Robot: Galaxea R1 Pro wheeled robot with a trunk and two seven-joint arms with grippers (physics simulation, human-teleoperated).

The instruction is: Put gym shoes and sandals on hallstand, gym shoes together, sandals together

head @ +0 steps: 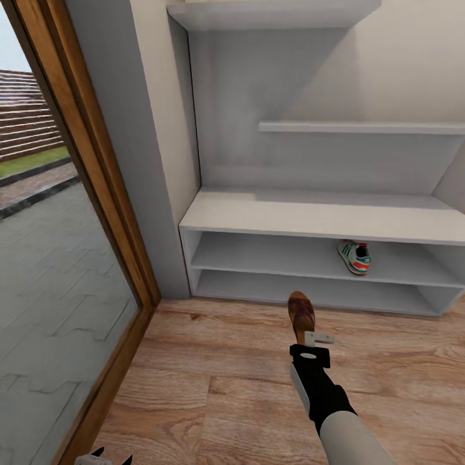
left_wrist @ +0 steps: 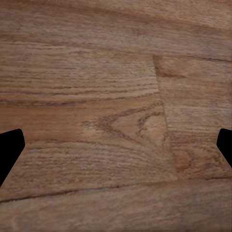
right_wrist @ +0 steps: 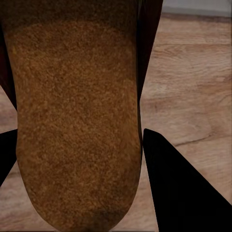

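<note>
My right gripper [head: 309, 341] is shut on the heel end of a brown sandal [head: 301, 312], held above the corridor floor [head: 213, 387] just in front of the hallstand [head: 323, 216]. The right wrist view looks straight at the sandal's tan insole [right_wrist: 77, 121], with a dark finger [right_wrist: 179, 193] on either side. One white gym shoe [head: 354, 257] with green stripes and a red heel rests on the hallstand's upper open shelf, right of centre. At the head view's lower left edge is my left gripper [head: 103, 457]. It is open over bare planks [left_wrist: 116, 96], its fingertips [left_wrist: 9, 150] far apart.
A glass door in a wooden frame [head: 97, 194] runs along the left, with paving outside. A grey wall pillar [head: 148, 161] stands between door and hallstand. Two thin grey wall shelves [head: 361, 127] hang above the hallstand's flat top. Open floor lies around both arms.
</note>
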